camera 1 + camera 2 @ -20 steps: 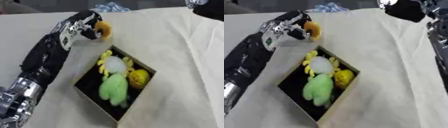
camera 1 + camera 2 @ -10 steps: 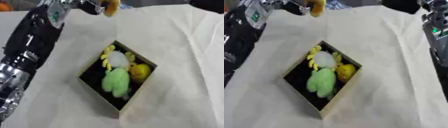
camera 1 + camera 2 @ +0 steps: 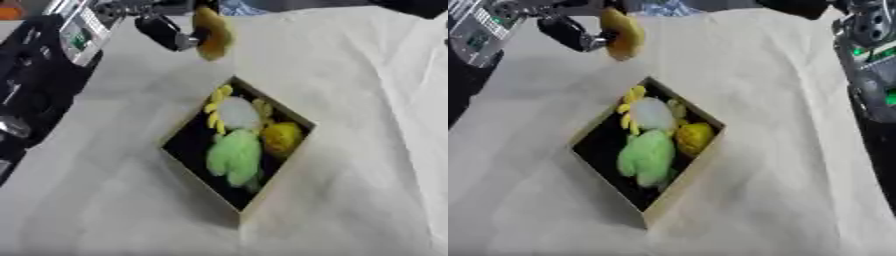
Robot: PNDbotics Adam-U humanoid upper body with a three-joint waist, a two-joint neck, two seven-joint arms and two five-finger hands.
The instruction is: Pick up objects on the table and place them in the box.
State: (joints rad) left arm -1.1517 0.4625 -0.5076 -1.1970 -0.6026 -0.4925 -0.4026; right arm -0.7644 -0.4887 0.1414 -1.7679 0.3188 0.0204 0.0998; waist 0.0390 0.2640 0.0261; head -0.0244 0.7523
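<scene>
My left hand (image 3: 166, 31) reaches in from the upper left and is shut on a yellow-brown soft toy (image 3: 213, 34), held in the air above the table just behind the box. The cardboard box (image 3: 273, 175) with a dark inside lies askew in the middle of the cream cloth. In it lie a green plush (image 3: 234, 157), a white flower toy with yellow petals (image 3: 234, 112) and a yellow-orange round toy (image 3: 281, 138). Of my right arm (image 3: 870, 60) the forearm shows at the right edge; its hand is partly out of sight.
The cream cloth (image 3: 350, 75) covers the table, with folds on the right side. A bluish patterned object (image 3: 662, 7) lies at the far edge behind the held toy. My black left arm (image 3: 44, 80) fills the upper left.
The whole picture has shifted, so the head moved. My left hand, still holding the yellow-brown toy, now hangs higher than half a second ago.
</scene>
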